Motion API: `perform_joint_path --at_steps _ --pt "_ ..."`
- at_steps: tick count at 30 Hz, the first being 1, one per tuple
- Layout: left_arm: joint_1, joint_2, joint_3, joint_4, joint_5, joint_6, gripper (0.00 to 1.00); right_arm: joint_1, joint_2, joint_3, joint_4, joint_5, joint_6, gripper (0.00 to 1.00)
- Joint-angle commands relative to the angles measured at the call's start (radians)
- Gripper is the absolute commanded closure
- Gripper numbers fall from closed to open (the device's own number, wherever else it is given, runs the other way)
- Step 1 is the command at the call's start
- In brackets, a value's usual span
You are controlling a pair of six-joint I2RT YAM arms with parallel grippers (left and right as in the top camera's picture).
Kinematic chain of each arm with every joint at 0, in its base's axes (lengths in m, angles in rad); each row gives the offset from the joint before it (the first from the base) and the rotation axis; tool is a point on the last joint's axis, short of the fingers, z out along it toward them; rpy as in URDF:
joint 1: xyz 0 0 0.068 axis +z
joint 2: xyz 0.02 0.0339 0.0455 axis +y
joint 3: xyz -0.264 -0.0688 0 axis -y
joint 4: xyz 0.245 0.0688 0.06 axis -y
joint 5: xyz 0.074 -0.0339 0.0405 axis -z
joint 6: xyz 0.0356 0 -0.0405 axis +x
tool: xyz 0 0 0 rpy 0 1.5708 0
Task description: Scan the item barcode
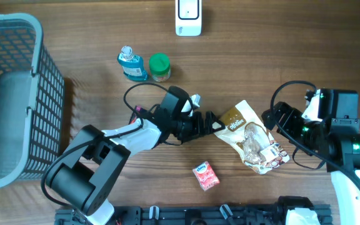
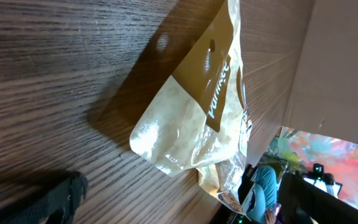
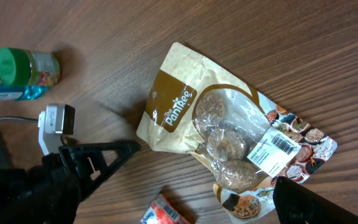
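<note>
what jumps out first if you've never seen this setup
The tan snack pouch lying mid-table, its white barcode label facing up. The left gripper sits open by the pouch's upper-left corner, and a big grey basket fills the table's left edge.

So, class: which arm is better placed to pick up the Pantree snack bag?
Probably left: the left gripper, open, sits right at the snack bag's brown top corner, facing it.

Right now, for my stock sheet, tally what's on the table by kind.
Snack bag: 1
Red packet: 1
Blue bottle: 1
Green-lidded jar: 1
Basket: 1
White device: 1
Item partly hidden under the left arm: 1
Total: 7
</note>
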Motion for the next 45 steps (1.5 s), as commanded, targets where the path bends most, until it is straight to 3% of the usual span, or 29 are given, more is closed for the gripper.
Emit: perform_joint_path --at_steps 1,7,14,15,17,19,21,22,28,36,39,42,45 --pt "-0.014 0.021 -0.018 0.048 -0.020 -0.095 0.00 -0.004 -0.005 0.021 -0.001 -0.003 -0.013 0.00" --pt "-0.059 0.129 -0.018 0.237 0.031 -0.299 0.00 -0.004 -0.005 0.021 -0.001 0.011 -0.013 0.00" --pt "-0.132 0.211 0.047 0.295 0.029 -0.351 0.00 -0.004 -0.005 0.021 -0.004 0.011 -0.014 0.00" --pt "-0.134 0.229 0.055 0.296 0.030 -0.357 0.09 -0.004 -0.005 0.021 -0.006 0.011 -0.014 0.00" --pt "-0.134 0.260 0.060 0.296 0.030 -0.395 0.47 -0.004 -0.005 0.021 -0.013 0.012 -0.019 0.00" --pt "-0.134 0.262 0.060 0.300 0.028 -0.399 0.74 -0.004 -0.005 0.021 -0.022 0.027 -0.022 0.01" --pt "-0.134 0.262 0.060 0.311 0.016 -0.400 0.92 -0.004 -0.005 0.021 -0.030 0.034 -0.022 0.00" --pt "-0.134 0.262 0.060 0.311 0.014 -0.400 0.96 -0.004 -0.005 0.021 -0.032 0.034 -0.022 0.01" --pt "-0.112 0.262 0.060 0.330 0.006 -0.399 0.96 -0.004 -0.005 0.021 -0.045 0.033 -0.022 0.01" --pt "0.149 0.261 0.060 0.329 0.005 -0.395 0.96 -0.003 0.039 -0.050 -0.041 -0.098 -0.022 0.01" --pt "0.153 0.261 0.060 0.319 -0.047 -0.396 0.96 0.066 0.132 -0.117 0.068 -0.163 -0.040 0.12" --pt "0.153 0.261 0.060 0.275 -0.071 -0.394 0.96 0.213 0.302 -0.126 0.236 -0.172 -0.034 0.93" --pt "0.153 0.261 0.060 0.272 -0.085 -0.394 0.96 0.283 0.435 -0.126 0.328 -0.171 -0.029 0.96"
